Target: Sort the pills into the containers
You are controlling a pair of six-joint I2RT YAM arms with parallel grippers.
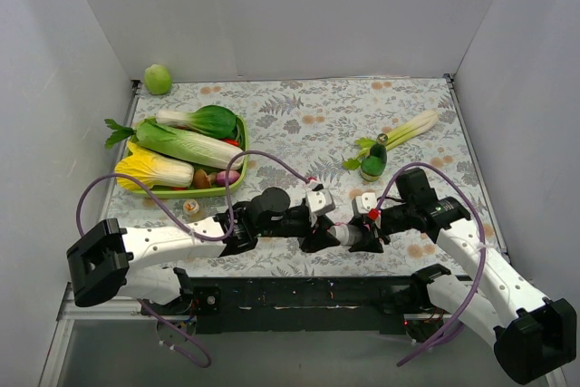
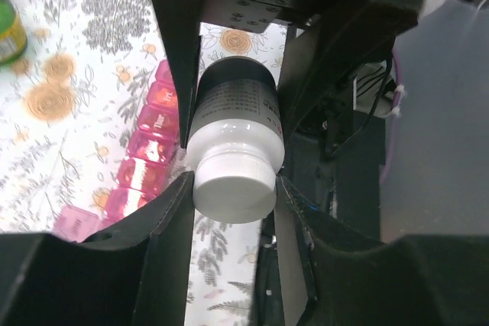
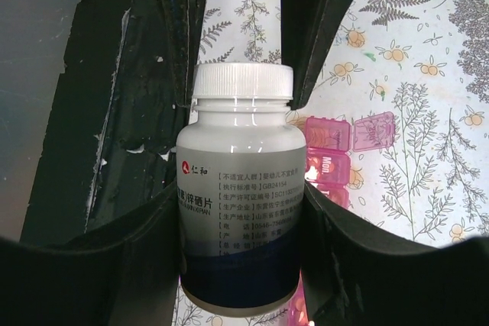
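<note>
**A:** Top external first: what do the arms hold?

**B:** The left end effector (image 1: 326,237) and right end effector (image 1: 364,237) face each other tip to tip over the near edge of the floral-patterned desk (image 1: 299,124). A white plastic pill bottle (image 1: 347,234) lies sideways between them.

**A:** Left wrist?

**B:** Its fingers (image 2: 164,257) are closed against the bottle's white cap (image 2: 233,196). The right end effector's dark fingers (image 2: 172,51) clamp the body beyond. A narrow translucent pink plastic pill organizer (image 2: 149,150) lies on the desk below the bottle, just beside one finger.

**A:** Right wrist?

**B:** Its own fingers (image 3: 145,265) grip the labelled body, with the cap pointing away. The organizer sits just past one finger, one lid swung open to the side.
</note>
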